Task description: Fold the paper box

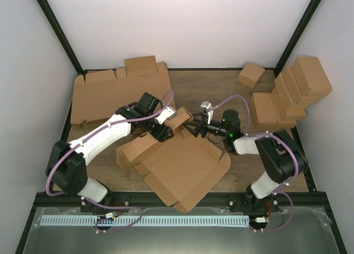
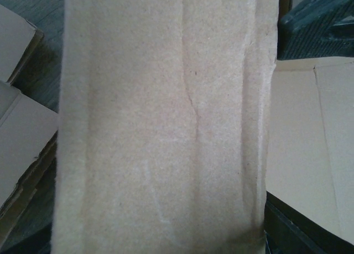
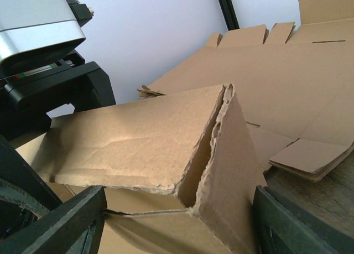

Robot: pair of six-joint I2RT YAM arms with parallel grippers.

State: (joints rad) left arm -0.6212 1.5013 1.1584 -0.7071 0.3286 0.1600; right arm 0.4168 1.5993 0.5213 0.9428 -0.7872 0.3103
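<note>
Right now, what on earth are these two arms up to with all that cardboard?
Two robot arms are folding a paper box from a flat cardboard blank lying mid-table. The right gripper has its jaws apart on either side of a raised corner flap; the left gripper is close against another panel, its grip hidden. The box is only partly formed. Flat blanks and finished small boxes sit behind.

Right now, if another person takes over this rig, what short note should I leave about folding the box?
Left tool: close against a panel of the paper box; open or shut, unclear.
Right tool: open, jaws either side of a raised corner.
Box: centre of the table, mostly flat.
Done: far flaps partly raised.
Left: walls, tabs, closing the lid.
</note>
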